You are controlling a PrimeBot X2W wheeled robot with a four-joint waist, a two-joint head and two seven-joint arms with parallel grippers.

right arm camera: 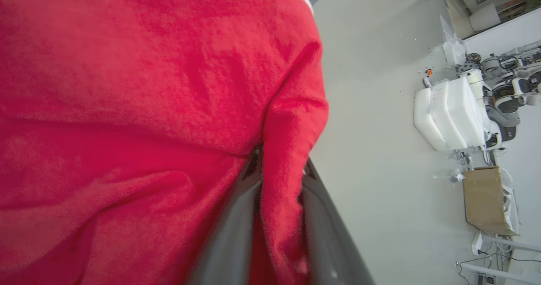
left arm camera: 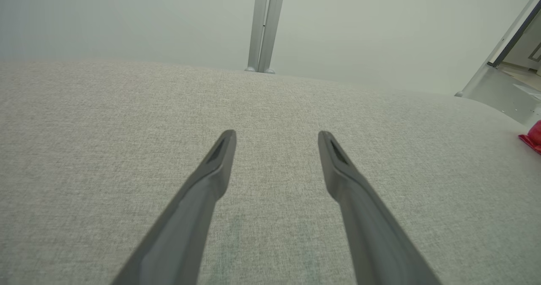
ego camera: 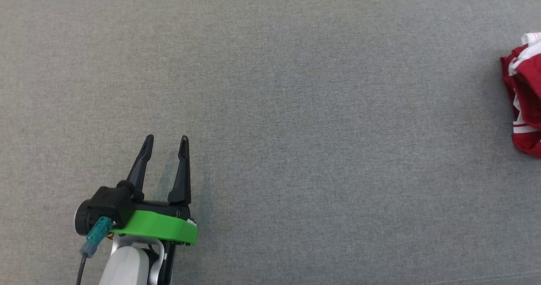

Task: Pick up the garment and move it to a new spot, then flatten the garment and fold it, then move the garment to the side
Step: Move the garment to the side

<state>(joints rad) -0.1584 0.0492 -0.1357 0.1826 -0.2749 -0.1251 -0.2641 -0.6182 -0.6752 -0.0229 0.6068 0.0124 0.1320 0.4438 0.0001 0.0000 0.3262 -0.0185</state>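
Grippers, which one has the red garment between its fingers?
The right gripper, with a fold of the red garment between its fingers; the left gripper stands open and empty over the grey cloth surface.

Red-and-white garment (ego camera: 526, 103), plain grey bench (ego camera: 296, 107)

The garment is bright red, with white bands and a thin white stripe along its edges. Close up in the right wrist view it is a deep, even red with a white strip at the top. The bench covering is a finely flecked mid-grey weave with no pattern, and looks paler and faintly greenish in the left wrist view. The left fingers (ego camera: 181, 171) are black, with a vivid green plate (ego camera: 160, 228), a teal plug (ego camera: 96, 234) and a white forearm (ego camera: 124, 266). The right fingers (right arm camera: 321, 226) look dark grey. The floor (right arm camera: 372, 149) is pale grey-green, the machine (right arm camera: 448, 116) white and the cardboard box (right arm camera: 486, 200) brown.
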